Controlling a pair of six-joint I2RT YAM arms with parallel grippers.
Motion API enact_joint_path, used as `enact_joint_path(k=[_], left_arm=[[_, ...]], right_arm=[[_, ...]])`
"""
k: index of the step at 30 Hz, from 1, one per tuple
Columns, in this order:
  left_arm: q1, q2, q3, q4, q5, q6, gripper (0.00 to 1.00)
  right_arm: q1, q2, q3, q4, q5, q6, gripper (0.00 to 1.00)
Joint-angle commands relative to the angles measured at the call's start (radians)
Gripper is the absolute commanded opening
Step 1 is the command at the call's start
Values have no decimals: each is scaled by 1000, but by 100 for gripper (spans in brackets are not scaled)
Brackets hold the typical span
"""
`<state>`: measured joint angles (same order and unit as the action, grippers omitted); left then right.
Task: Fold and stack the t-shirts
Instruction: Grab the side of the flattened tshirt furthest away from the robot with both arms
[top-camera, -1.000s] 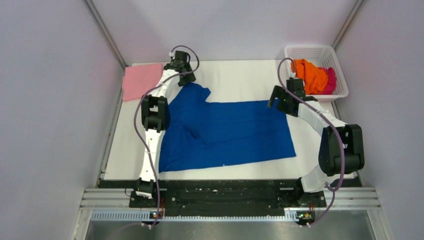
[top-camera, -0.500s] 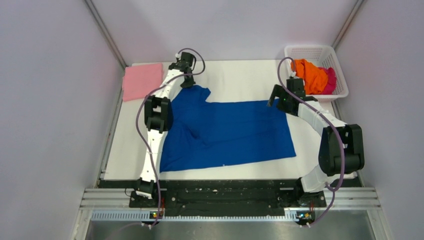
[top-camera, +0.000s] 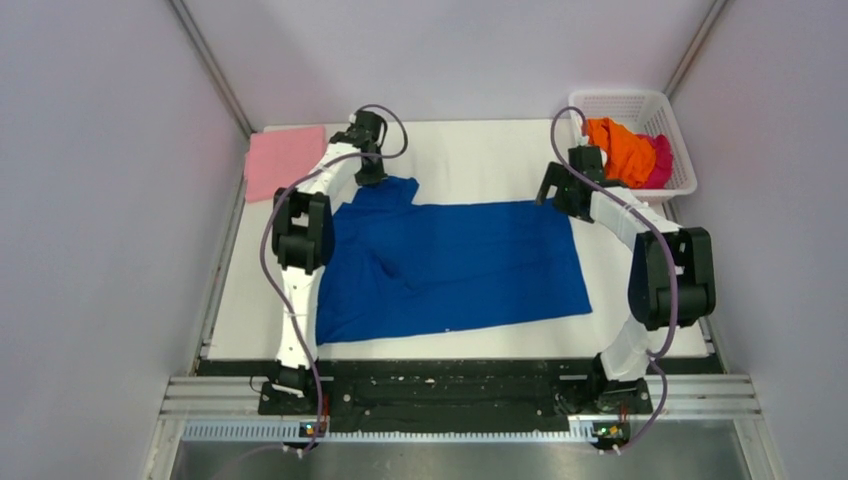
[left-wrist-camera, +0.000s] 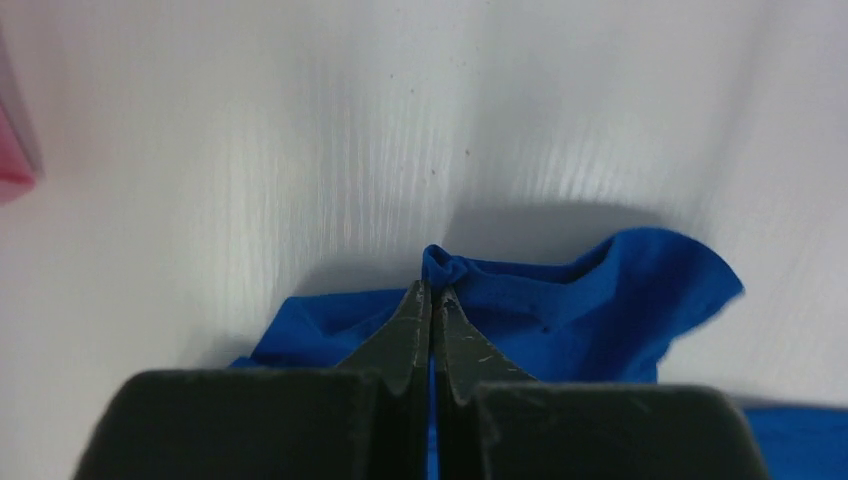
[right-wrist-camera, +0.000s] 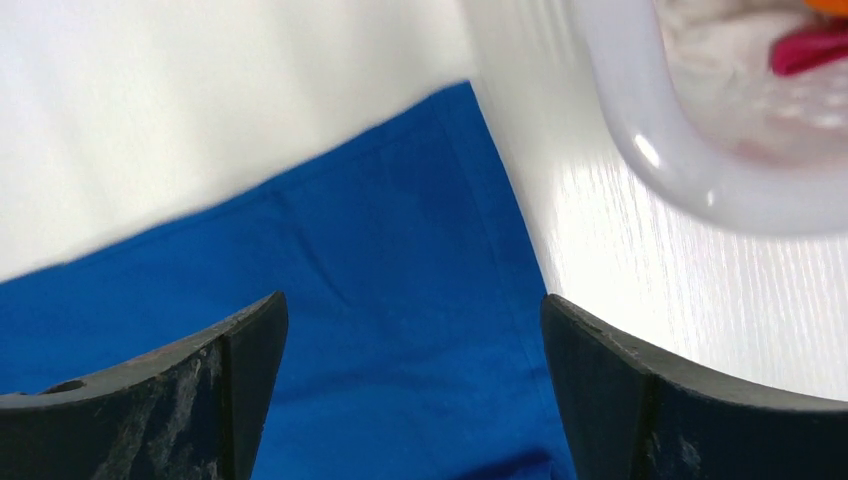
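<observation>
A royal blue t-shirt (top-camera: 450, 260) lies spread flat on the white table, no print showing. My left gripper (left-wrist-camera: 432, 292) is shut on a pinch of its far left sleeve (left-wrist-camera: 560, 310), which bunches up between the fingertips. At the shirt's far right corner (right-wrist-camera: 440, 190) my right gripper (right-wrist-camera: 410, 305) hovers open, jaws wide apart with only flat blue cloth between them. A folded pink t-shirt (top-camera: 282, 160) lies at the far left of the table. Orange (top-camera: 620, 150) and magenta (top-camera: 662, 160) t-shirts sit crumpled in the basket.
The white mesh basket (top-camera: 620, 102) stands at the far right corner, its rim (right-wrist-camera: 680, 170) close to my right gripper. Grey walls enclose the table on three sides. A black rail runs along the near edge.
My left gripper has closed on the blue sleeve and shifted slightly toward the near edge. The right arm has barely moved, its open gripper still over the shirt's far right corner.
</observation>
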<state>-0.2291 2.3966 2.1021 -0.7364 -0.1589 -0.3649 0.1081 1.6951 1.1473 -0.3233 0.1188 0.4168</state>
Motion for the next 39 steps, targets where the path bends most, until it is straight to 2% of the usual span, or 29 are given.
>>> enact_joint_path(k=[1,6,10,19,28,35,39], left_arm=[[-1,-231,-130,177,74,-12,0],[-1,-318,-273,237,140,-20,0],[-1,-358,-347,239,205,-30,0],[-19,-431,-450,245,316,-61,0],[-30,-545,-574,280,300,-96,0],[-32,-640,-637,287,288,-100,0],[-33,-692,-678,287,289,-107,0]], right_arm=[[-8,82,142,-34,29,-42,94],[-6,194,272,-103,42,-67,88],[1,279,366,-138,41,-88,79],[11,472,557,-219,177,-134,64],[33,458,478,-210,201,-122,59],[40,388,373,-132,201,-73,42],[40,351,325,-73,248,-46,23]])
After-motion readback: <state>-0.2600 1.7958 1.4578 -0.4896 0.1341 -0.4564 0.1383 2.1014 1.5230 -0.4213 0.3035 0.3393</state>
